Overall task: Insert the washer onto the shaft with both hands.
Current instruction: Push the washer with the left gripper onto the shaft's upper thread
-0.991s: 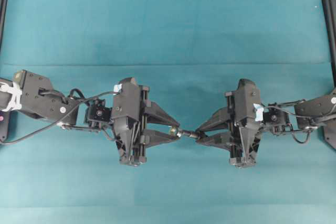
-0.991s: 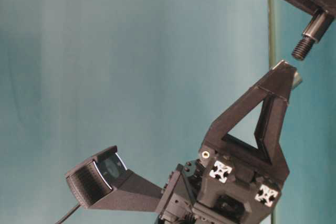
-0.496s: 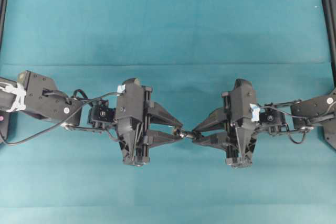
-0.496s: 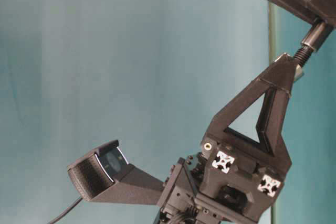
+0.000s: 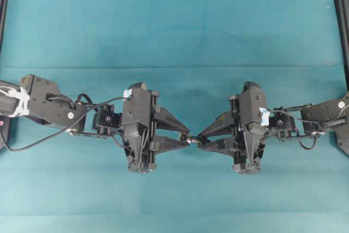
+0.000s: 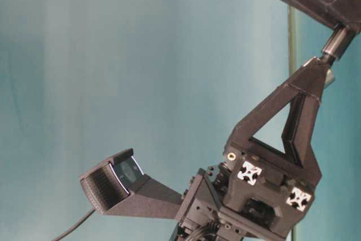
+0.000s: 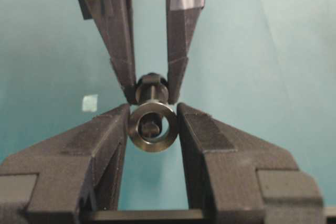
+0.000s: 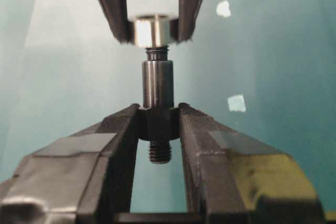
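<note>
above the teal table cover (image 5: 174, 25), at mid-span between the two arms: left gripper (image 5: 182, 136) clamped on the washer (image 7: 153, 127), ring held by its rim between both fingertips, bore facing the other arm. right gripper (image 5: 203, 136) clamped on the shaft (image 8: 157, 85) at its thicker collar, threaded stub poking out behind the jaws, slim threaded tip pointing at the ring. tip already at the mouth of the bore, seemingly just entered: seen from the right wrist, threads disappearing under the washer's face; seen from the left wrist, rod end showing inside the hole, roughly centred. both parts held clear of the cloth.

step in hand, by the look of it: the insertion itself, only begun. wider smooth body of the shaft not yet inside.

next move likely calls for: closing the gap along the shaft's axis, slowly, both grips kept firm, axis and bore kept in line so the ring's edge does not catch on the step between thread and body. pale tape bits (image 8: 236, 103) on the cloth below, irrelevant.
</note>
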{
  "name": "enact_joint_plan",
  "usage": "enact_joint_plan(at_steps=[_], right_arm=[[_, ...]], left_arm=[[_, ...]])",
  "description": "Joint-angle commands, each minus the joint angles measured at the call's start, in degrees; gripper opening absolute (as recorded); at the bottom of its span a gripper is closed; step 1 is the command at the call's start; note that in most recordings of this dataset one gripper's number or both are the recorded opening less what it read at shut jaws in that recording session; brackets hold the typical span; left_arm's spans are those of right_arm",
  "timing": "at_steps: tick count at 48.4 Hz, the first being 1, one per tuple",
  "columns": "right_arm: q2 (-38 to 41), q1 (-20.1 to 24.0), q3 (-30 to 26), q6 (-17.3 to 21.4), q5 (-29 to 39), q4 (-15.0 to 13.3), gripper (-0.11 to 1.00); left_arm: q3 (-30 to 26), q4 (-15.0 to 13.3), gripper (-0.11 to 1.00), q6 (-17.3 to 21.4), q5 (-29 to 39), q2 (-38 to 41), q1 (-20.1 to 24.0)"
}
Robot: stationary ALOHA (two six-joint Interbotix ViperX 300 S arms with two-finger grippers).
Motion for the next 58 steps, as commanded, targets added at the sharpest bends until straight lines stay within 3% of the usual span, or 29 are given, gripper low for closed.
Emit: enact_joint_plan(at_steps=[1,37,58], right_arm=[[-0.44,-0.18,-0.97,0.26,-1.41,0.09,0.00],[0.26,-1.14,-2.55,-0.09,-2.55,0.09,0.00],[0.35,-1.23,-2.72,-0.09,-2.55,0.09,0.00]], left_arm=[[-0.97,0.18,0.35,0.00,-0.26,-0.35,-0.18],[-3.34,0.18,0.35,0.00,-0.26,1.49,-0.26],[-3.52,0.18,0.35,0.00,3.96,1.76,-0.35]])
